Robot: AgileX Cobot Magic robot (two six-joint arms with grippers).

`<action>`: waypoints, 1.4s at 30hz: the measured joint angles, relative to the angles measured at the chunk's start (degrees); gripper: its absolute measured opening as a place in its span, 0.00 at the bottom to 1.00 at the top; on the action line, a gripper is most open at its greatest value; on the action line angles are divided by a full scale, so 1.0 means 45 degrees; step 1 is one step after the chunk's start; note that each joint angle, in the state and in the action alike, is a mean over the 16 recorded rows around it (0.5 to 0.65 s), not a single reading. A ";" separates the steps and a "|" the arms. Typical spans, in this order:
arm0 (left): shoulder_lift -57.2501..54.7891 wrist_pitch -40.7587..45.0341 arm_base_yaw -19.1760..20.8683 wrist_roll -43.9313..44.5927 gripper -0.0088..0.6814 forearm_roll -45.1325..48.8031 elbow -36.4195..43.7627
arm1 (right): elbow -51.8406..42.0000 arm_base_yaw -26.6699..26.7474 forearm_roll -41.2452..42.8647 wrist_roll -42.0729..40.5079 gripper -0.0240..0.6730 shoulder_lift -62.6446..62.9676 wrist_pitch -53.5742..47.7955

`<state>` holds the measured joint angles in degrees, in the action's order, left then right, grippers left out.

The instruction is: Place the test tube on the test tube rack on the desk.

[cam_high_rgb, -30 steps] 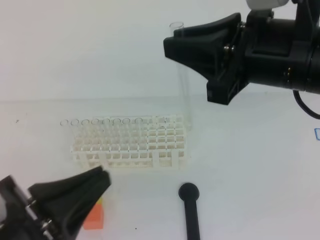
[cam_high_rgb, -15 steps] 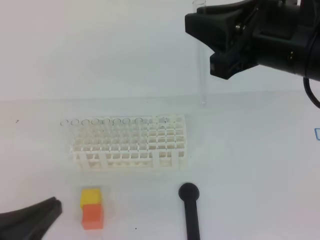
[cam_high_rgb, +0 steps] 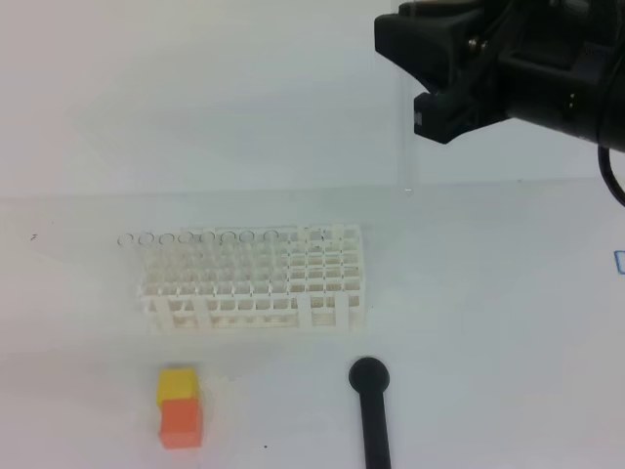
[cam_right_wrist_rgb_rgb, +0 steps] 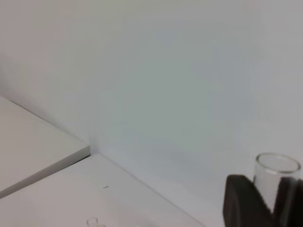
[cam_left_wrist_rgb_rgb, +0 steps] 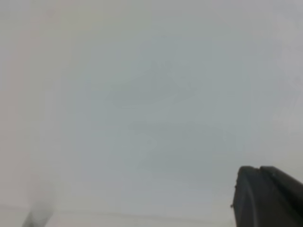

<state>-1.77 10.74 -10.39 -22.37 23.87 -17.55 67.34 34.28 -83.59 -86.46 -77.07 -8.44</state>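
My right gripper [cam_high_rgb: 408, 59] is at the top right of the exterior view, shut on the test tube [cam_high_rgb: 407, 156]. The clear tube hangs upright, its round bottom well above the desk [cam_high_rgb: 488, 322] and up and to the right of the white test tube rack [cam_high_rgb: 322, 274]. In the right wrist view the tube's open rim [cam_right_wrist_rgb_rgb: 277, 163] shows beside a black finger [cam_right_wrist_rgb_rgb: 242, 198]. My left gripper is out of the exterior view. The left wrist view shows one dark fingertip [cam_left_wrist_rgb_rgb: 267, 194] at the lower right and a blurred one at the lower left, far apart.
Several clear tubes stand in the rack's left part [cam_high_rgb: 195, 256]. A yellow-and-orange block stack [cam_high_rgb: 180, 406] sits in front of the rack on the left. A black round-headed rod [cam_high_rgb: 371, 410] lies in front on the right.
My right gripper has carried the tube up and to the right, away from the rack's right end. My left gripper has drawn back out of the lower left of the exterior view.
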 joint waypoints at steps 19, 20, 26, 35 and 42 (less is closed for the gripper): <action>0.0661 -0.0099 0.2449 -0.1659 0.01 -0.0762 0.4187 | 0.0000 0.0873 1.2336 1.4323 0.22 -0.2126 0.4462; 0.0673 0.0113 0.2445 -0.1672 0.01 -0.0803 0.4248 | 0.0000 0.0965 1.2580 1.4613 0.22 -0.2428 0.4955; 0.0645 0.1405 0.2432 -0.1460 0.01 -0.1056 0.4228 | 0.0000 0.1614 1.3220 1.4990 0.22 -0.4440 0.7963; 0.0631 0.1921 0.2424 0.0773 0.01 -0.2474 0.4202 | 0.0000 0.2584 1.3739 1.4798 0.22 -0.6691 1.0823; 0.0645 0.1815 0.2422 0.3314 0.01 -0.4654 0.4202 | -0.0059 0.3123 1.3448 1.4407 0.22 -0.7293 1.1609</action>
<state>1.14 18.91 0.51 -7.45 2.93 1.36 67.08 48.34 -23.08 -21.63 -109.88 43.80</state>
